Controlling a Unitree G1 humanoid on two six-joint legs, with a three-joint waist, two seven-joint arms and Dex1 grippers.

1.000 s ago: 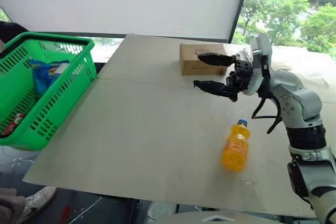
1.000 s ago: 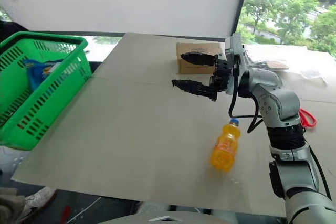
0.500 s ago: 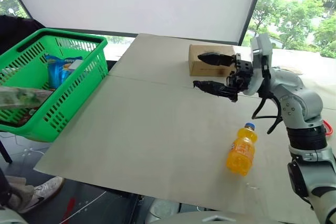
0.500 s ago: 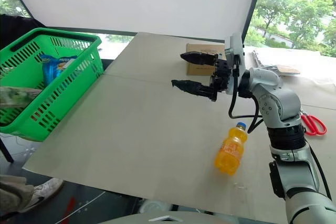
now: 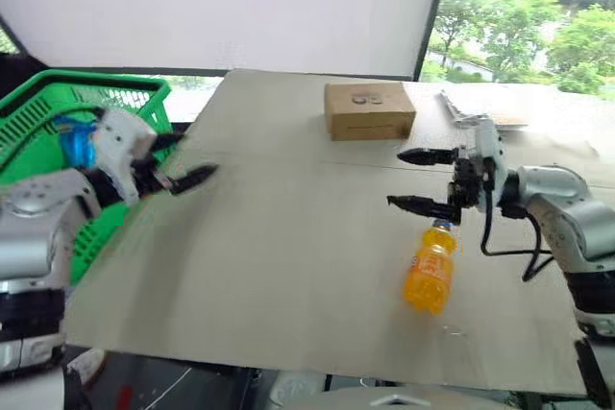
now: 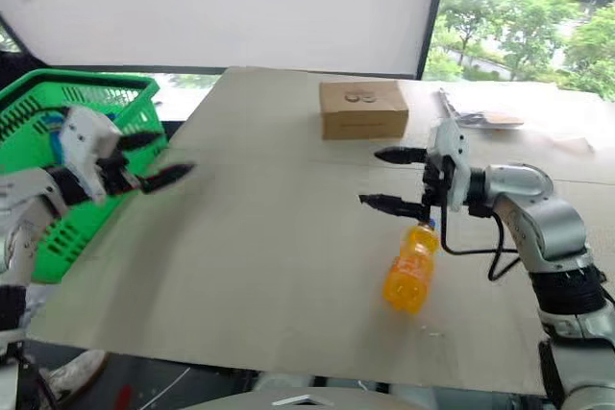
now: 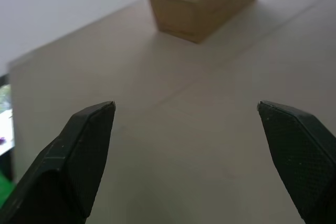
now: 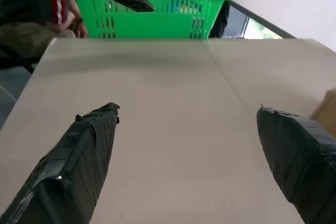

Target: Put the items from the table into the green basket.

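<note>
An indoor test or demonstration space, more like a lab or office room than a home. A large plain beige table point(image 5: 288, 256) with a seam across it stands before a big white blank panel point(image 5: 240, 7). To the right of the panel, a tall window point(image 5: 528, 16) with a dark frame looks out on green trees in daylight. A green basket point(image 6: 96, 108), the kind used in shops, stands at the table's left edge, and a plain cardboard box point(image 5: 369, 109) rests near the far side
</note>
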